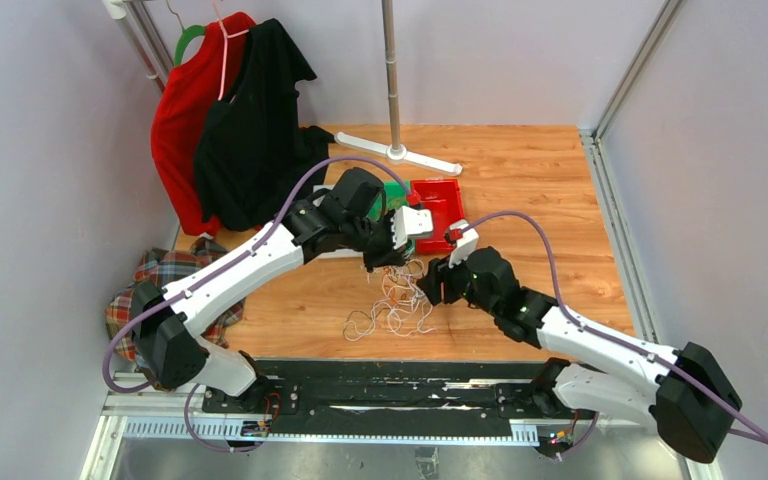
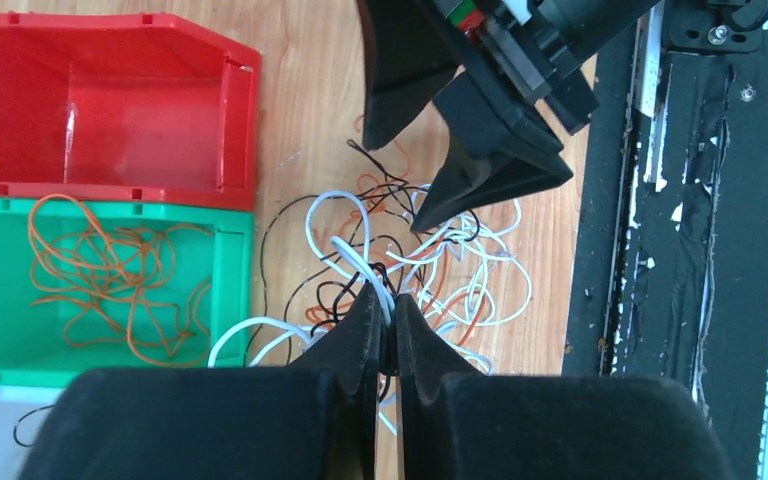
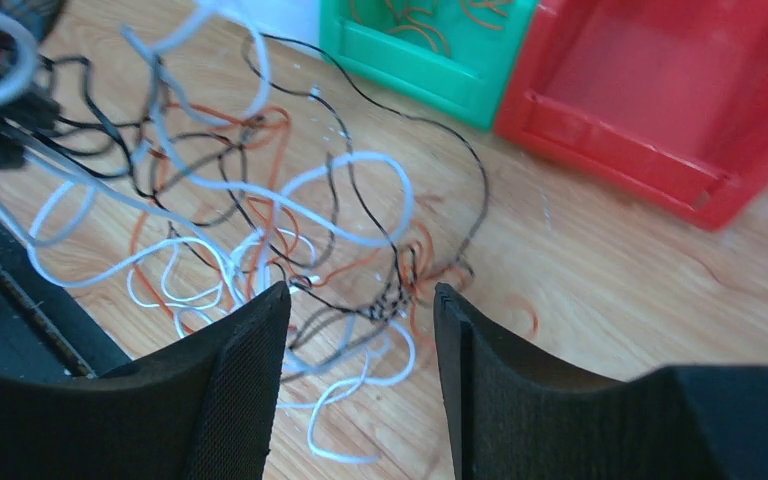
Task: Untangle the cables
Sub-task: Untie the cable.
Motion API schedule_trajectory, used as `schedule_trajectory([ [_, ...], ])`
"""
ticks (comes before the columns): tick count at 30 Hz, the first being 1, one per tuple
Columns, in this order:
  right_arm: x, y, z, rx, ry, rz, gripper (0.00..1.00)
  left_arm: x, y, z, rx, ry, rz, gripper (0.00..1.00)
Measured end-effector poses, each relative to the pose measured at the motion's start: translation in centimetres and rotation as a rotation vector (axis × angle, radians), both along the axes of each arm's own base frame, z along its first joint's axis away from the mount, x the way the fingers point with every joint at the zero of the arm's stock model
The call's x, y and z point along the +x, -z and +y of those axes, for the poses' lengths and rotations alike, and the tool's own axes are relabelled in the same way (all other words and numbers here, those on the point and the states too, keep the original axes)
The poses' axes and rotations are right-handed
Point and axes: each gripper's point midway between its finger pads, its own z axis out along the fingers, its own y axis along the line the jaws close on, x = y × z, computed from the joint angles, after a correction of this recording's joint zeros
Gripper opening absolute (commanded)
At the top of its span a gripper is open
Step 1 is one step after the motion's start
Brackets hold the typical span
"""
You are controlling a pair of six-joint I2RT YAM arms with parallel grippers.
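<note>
So the cables (image 1: 392, 300) are lying as a loose tangle on the bench (image 1: 560, 190), long axis running 12 to 6 in the top view. At the 12 end the left gripper (image 2: 388, 303) is pinching white strands, jaws nearly shut. At 3 the right gripper (image 3: 360, 300) is hovering, jaws wide, holding nothing. The red bin (image 1: 445, 200) is crowding 12, the black base strip (image 1: 380, 385) is bordering 6, and bare wood is showing at 9.

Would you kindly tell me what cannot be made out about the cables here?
- Left wrist: which cables the left pincer pinches; its fingers hide them.
- Top external: single strands, too small; green bin behind the left arm.
- Right wrist: red bin cut by the edge.
</note>
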Motion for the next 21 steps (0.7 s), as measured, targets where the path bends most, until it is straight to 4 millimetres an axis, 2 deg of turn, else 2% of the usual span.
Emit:
schedule_trajectory([
  [8, -0.1, -0.8, 3.7, 0.072, -0.153, -0.020, 0.56, -0.6, 0.0, 0.1, 0.004, 0.027, 0.015, 0.01],
  [16, -0.2, 0.8, 5.6, 0.088, -0.214, 0.030, 0.55, -0.7, -0.7, -0.2, -0.017, 0.041, 0.013, 0.01],
  [19, 0.1, 1.5, 6.3, 0.099, -0.214, 0.056, 0.47, -0.8, -0.7, -0.1, -0.012, 0.040, 0.020, 0.01],
  [21, 0.4, 1.7, 6.9, 0.118, -0.208, 0.075, 0.30, -0.6, -0.6, 0.2, -0.008, 0.031, 0.022, 0.01],
])
